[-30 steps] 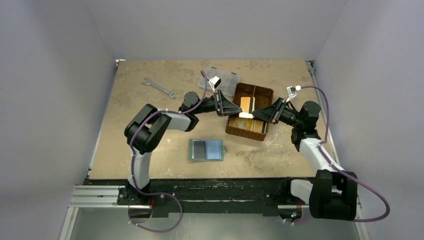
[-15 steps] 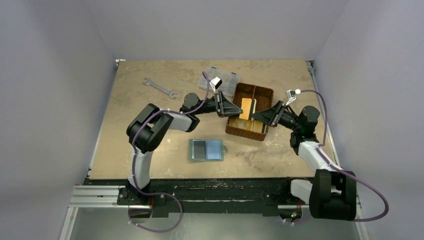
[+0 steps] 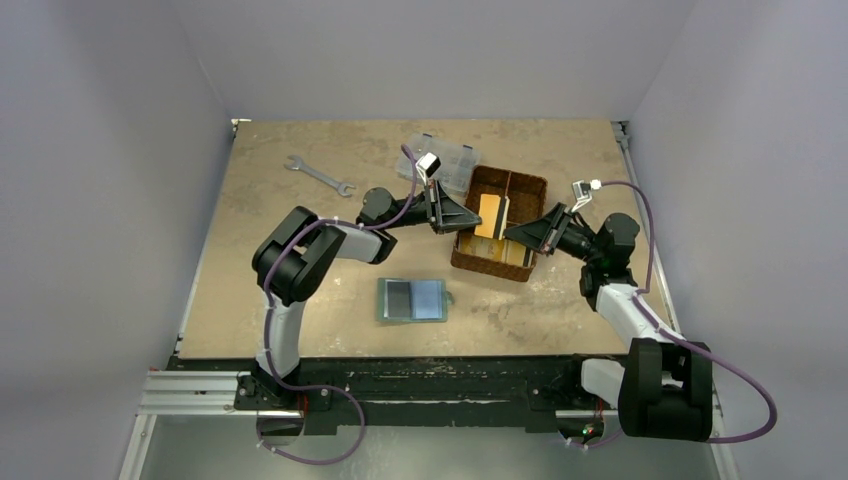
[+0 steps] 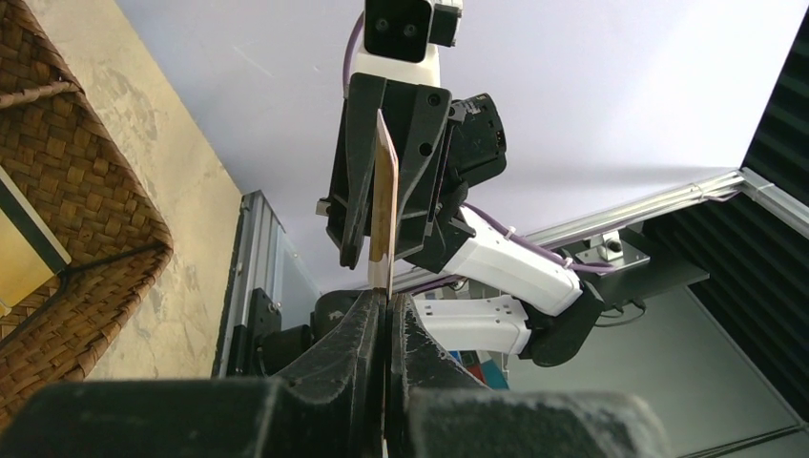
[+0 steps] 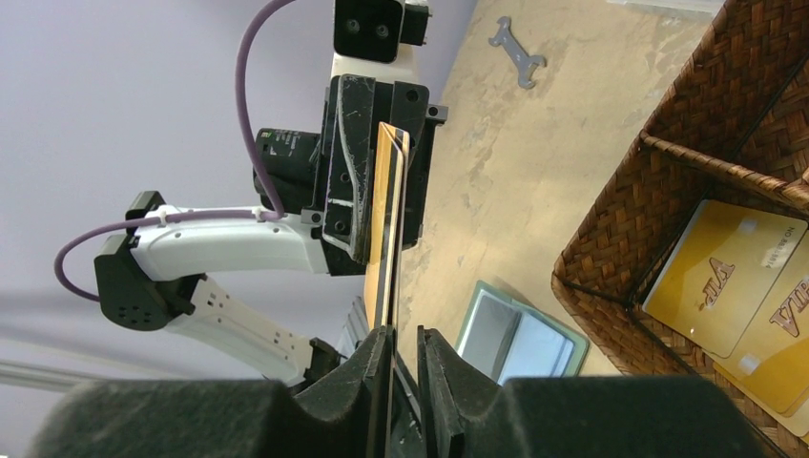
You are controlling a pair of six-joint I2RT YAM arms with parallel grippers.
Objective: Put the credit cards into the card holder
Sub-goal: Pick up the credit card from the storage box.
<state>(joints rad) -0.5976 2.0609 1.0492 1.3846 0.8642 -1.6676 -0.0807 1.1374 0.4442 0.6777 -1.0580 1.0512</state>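
As right claw [image 3: 509, 232] closes, card [image 3: 491, 214] sits over basket [image 3: 530, 188], pinched by left claw [image 3: 471, 222]. Right's hold: cannot tell. Handover looks unsettled. Holder [image 3: 412, 298] lies open, near-left of basket.

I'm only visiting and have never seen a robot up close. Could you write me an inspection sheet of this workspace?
Surface: tan table, mottled and worn; no spills seen.
Job's things: one orange-gold card held roughly flat in the air; more gold cards lie in the woven basket; card holder lies open on the table.
Clutter: wrench; clear compartment box.
Claws: left claw shut on the orange-gold card; right claw closing, its jaws either side of that card's other end.
Cables: purple cables loop off both arms; no snags seen.
Surroundings: plain pale walls; metal rail at the near edge.
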